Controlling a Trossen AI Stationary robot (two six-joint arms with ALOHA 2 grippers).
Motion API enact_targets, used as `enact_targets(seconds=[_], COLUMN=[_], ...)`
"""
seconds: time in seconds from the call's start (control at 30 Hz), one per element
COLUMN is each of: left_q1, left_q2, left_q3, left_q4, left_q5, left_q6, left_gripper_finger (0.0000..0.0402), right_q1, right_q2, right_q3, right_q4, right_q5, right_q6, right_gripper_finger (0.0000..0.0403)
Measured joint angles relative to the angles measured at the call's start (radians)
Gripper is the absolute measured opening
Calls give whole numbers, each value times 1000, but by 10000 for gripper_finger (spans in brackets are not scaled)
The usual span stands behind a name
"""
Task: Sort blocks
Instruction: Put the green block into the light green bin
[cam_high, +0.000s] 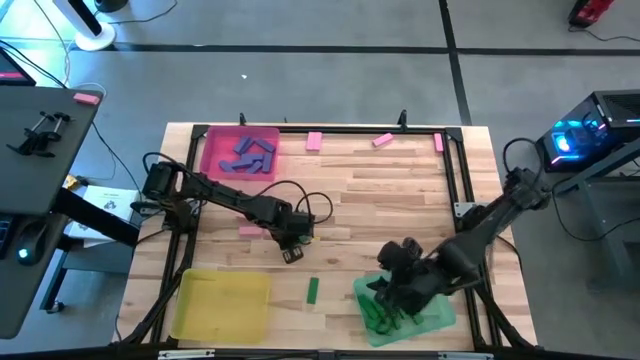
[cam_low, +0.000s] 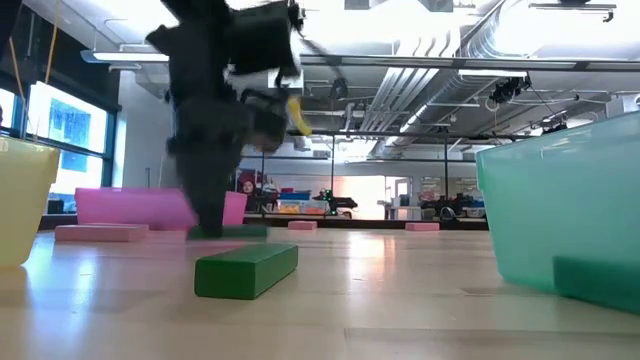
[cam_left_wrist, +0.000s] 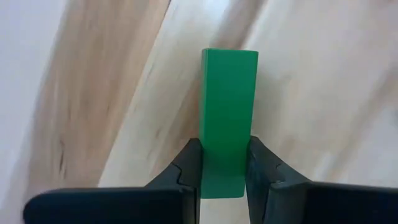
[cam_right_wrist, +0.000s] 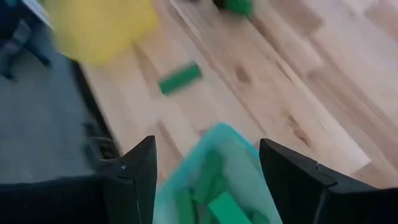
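The left tool (cam_high: 291, 240) sits near the middle of the tabletop (cam_high: 400, 190), a little toward 9 o'clock. Its two fingers (cam_left_wrist: 186, 171) are narrow and pinch a green block (cam_left_wrist: 227, 118) by one end; the block lies flat on the wood.

The right tool (cam_right_wrist: 208, 168) hangs over the green tray (cam_high: 440, 315) at 5 o'clock with its fingers part open and nothing between them. Several green blocks (cam_right_wrist: 208, 196) lie inside that tray.

One more green block (cam_high: 313, 290) lies loose on the wood at 6 o'clock, between the yellow tray (cam_high: 222, 305) at 7 o'clock and the green tray. In the low view it is the nearest thing (cam_low: 246, 270).

The pink tray (cam_high: 213, 150) at 11 o'clock holds a heap of purple blocks (cam_high: 250, 155). Three pink blocks lie along the far edge: one at 12 o'clock (cam_high: 314, 141), one toward 1 o'clock (cam_high: 382, 140) and one near the 1 o'clock corner (cam_high: 438, 144). Another pink block (cam_high: 250, 231) lies just beside the left arm, at 9 o'clock.
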Motion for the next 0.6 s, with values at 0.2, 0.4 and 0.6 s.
enact_targets(seconds=[0.2,0.4,0.6], left_q1=[-19,-76,-120], left_q2=[-44,-24,72], left_q3=[145,281,310], left_q4=[157,417,673], left_q5=[9,-3,-9], left_q6=[108,151,112], left_gripper_finger=[43,43,43], right_q1=[68,93,86], right_q2=[-109,-169,-163], right_q3=[54,59,59], right_q4=[-14,-14,-14], right_q5=[289,411,355], right_q6=[30,37,37], right_gripper_finger=[220,220,220])
